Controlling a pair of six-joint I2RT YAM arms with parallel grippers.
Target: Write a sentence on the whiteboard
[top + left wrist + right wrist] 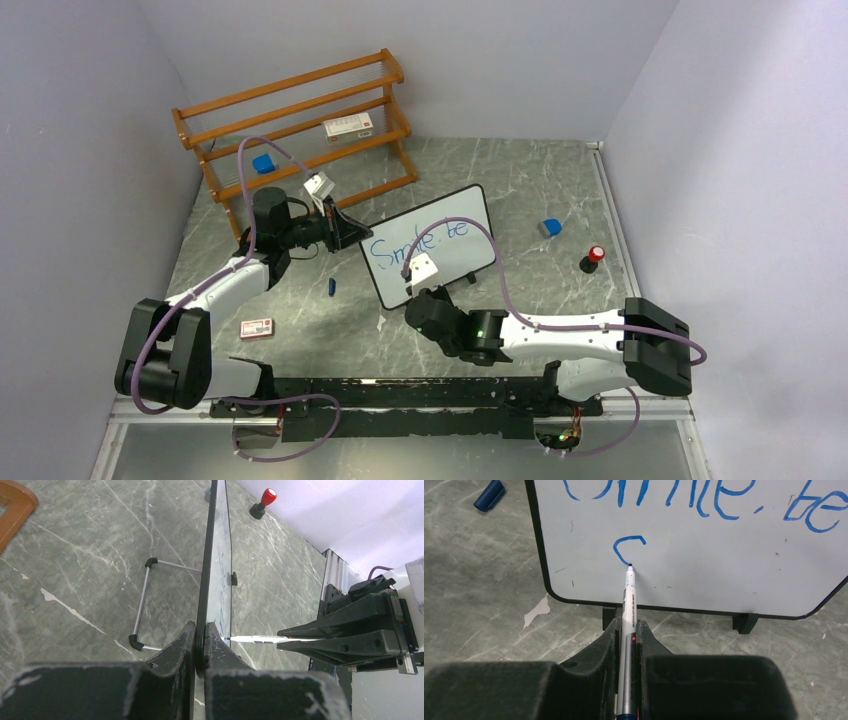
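The whiteboard (470, 212) stands tilted on its black feet mid-table; in the left wrist view it shows edge-on (214, 555). My left gripper (200, 630) is shut on the board's black frame at its left edge. The sentence (704, 502) reads "Smile be" in blue on the upper line. Below it is a single blue curved stroke (626, 547). My right gripper (626, 625) is shut on a white marker (629, 597). The marker's blue tip touches the board at the lower end of that stroke. In the left wrist view the marker (255, 639) meets the board face from the right.
A wooden rack (300, 110) stands at the back left with a small box (348, 126) and a blue block (262, 163) on it. A blue cap (331, 287) and a red-white box (257, 328) lie left of the board. A blue eraser (550, 228) and a red-topped knob (592, 258) are on the right.
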